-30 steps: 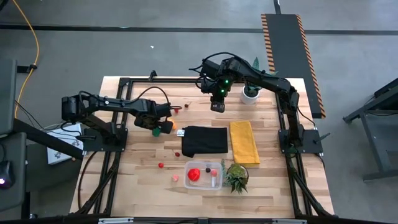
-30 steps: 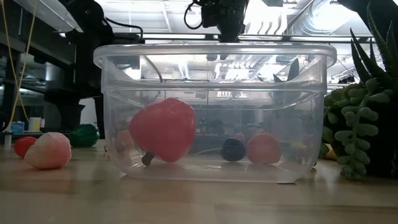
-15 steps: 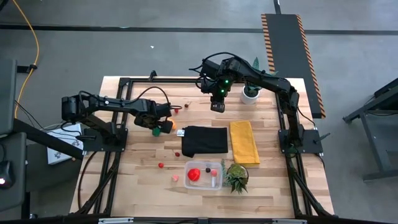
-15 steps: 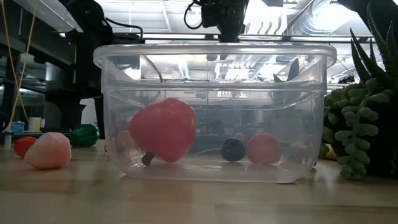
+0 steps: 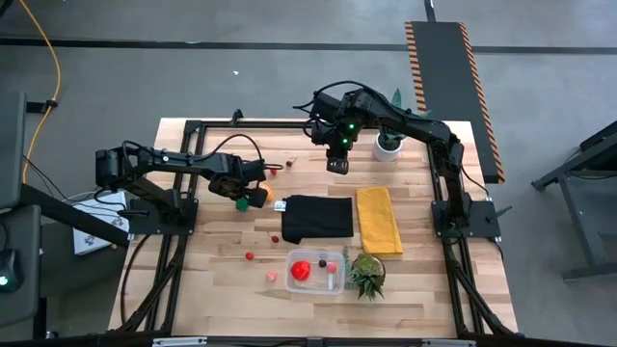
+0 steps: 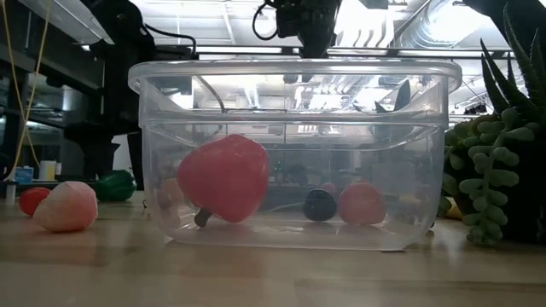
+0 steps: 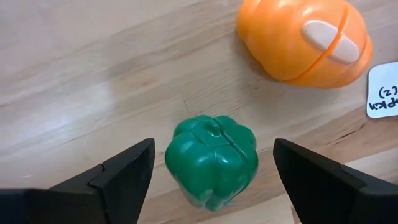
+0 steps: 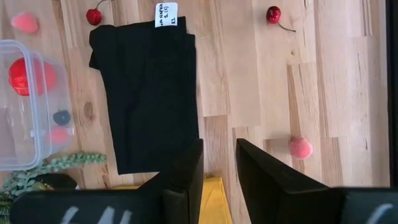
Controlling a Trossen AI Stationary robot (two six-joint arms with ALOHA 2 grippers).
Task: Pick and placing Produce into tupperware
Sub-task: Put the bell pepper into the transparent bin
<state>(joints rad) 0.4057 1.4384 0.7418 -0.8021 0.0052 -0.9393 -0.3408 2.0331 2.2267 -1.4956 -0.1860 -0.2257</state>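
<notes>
Nothing has moved in the last second: our left gripper [image 7: 211,180] still hangs wide open around the green pepper [image 7: 211,160], not gripping. Right gripper [image 8: 217,180] waits nearly closed, empty. The tub [image 5: 316,272] holds three pieces; pepper not yet picked.

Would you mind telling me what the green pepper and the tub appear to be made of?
Green pepper: likely moulded plastic, smooth with a slight sheen and a seam line. Tub: clear, glossy plastic; the produce inside shows through its walls.

white label [image 7: 385,92] cut off, text perhaps "(2)"
</notes>
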